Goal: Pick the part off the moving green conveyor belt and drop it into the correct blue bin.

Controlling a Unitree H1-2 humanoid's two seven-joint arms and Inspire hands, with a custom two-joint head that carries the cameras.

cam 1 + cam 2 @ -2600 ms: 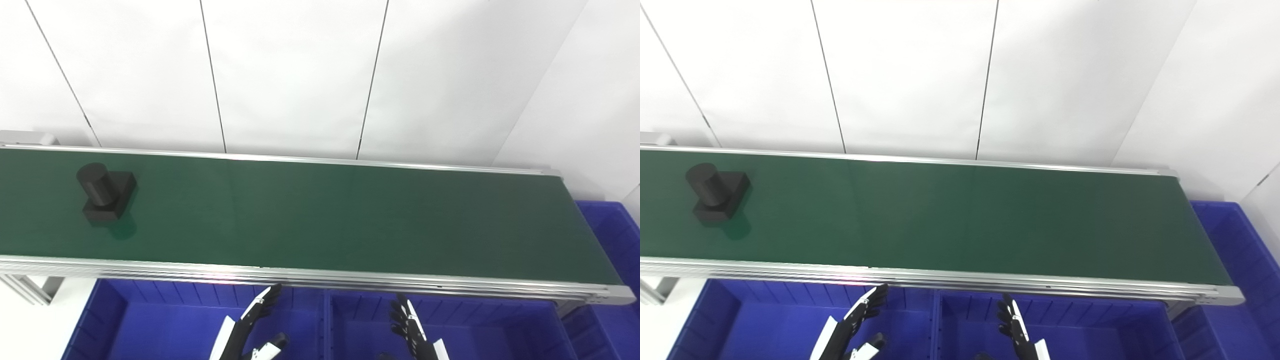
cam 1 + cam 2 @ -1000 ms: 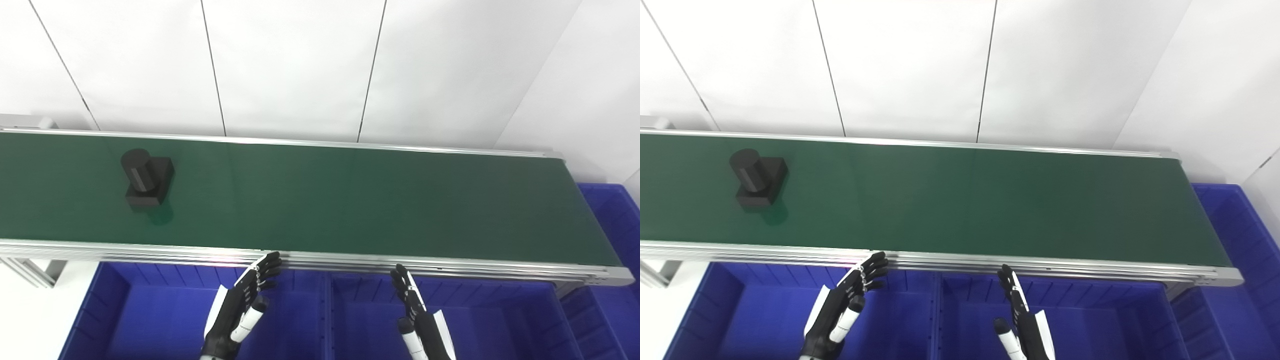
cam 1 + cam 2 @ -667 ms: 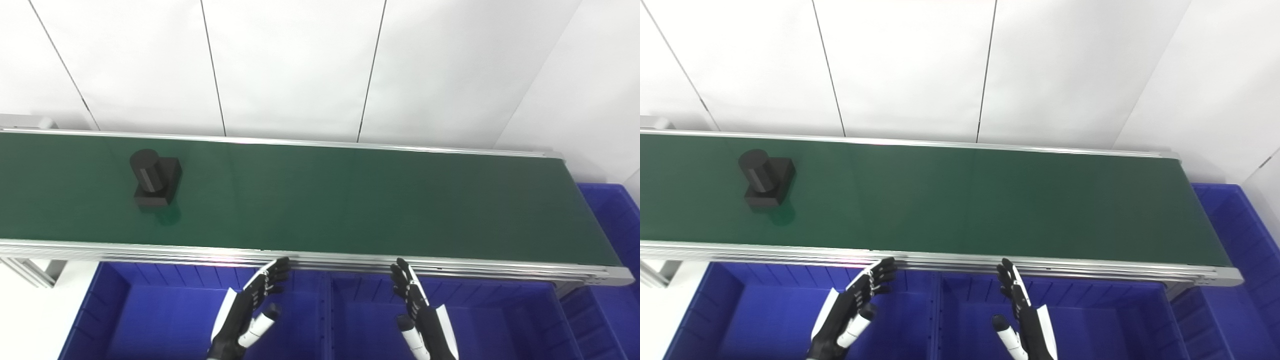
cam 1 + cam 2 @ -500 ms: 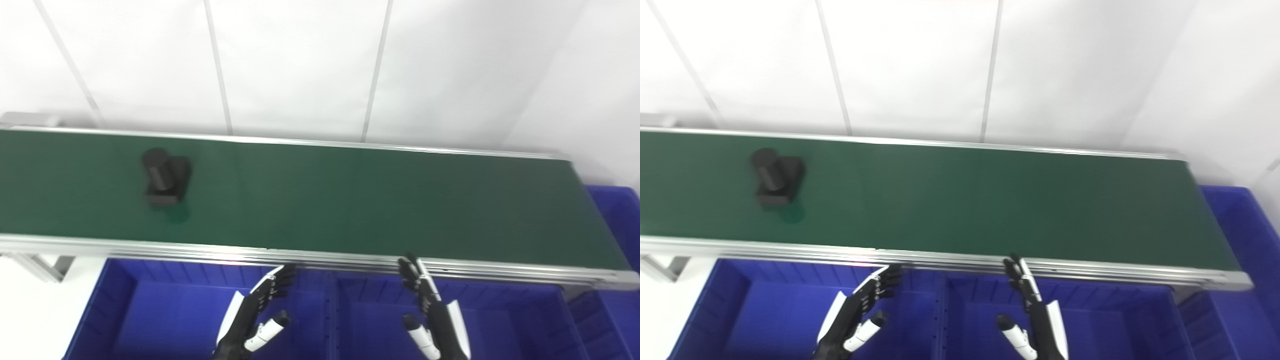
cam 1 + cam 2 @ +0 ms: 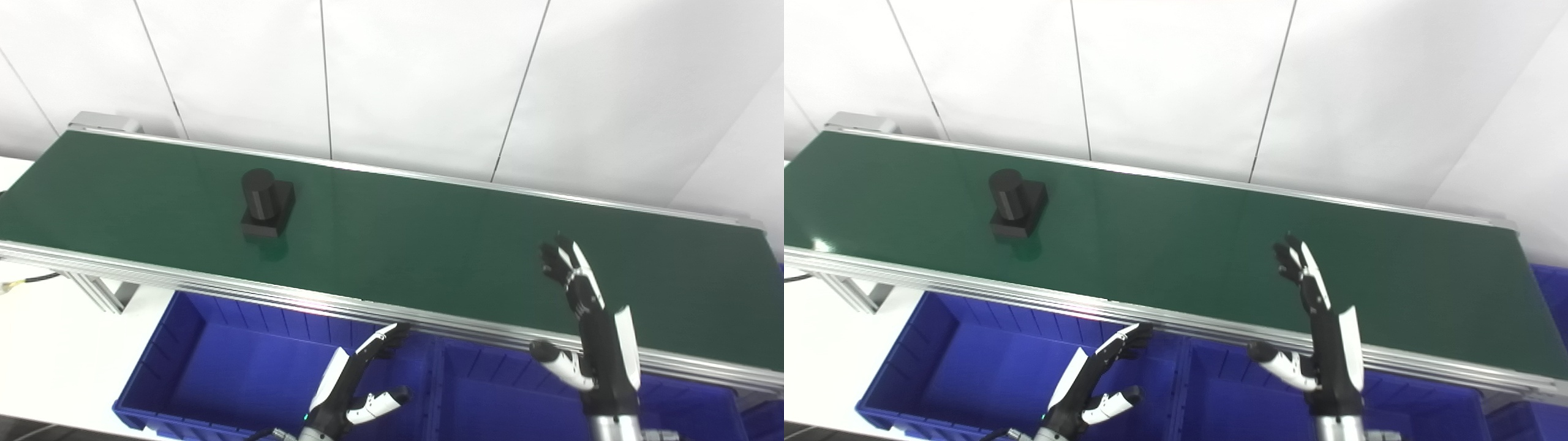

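Observation:
A black part [image 5: 264,205], a cylinder on a square base, stands on the green conveyor belt [image 5: 429,239] left of centre. My right hand [image 5: 585,327] is open and empty, raised with its fingers over the belt's near right part, far to the right of the part. My left hand [image 5: 355,386] is open and empty, low over the blue bin [image 5: 202,355] in front of the belt, below and to the right of the part.
A second blue bin [image 5: 490,398] sits to the right of the first, under my right arm. The belt's aluminium front rail [image 5: 245,294] runs between the bins and the belt. A white wall stands behind.
The camera has swung left and tilted. The part has ridden rightward along the belt. My right hand has risen from over the bins to above the belt; my left hand stays low.

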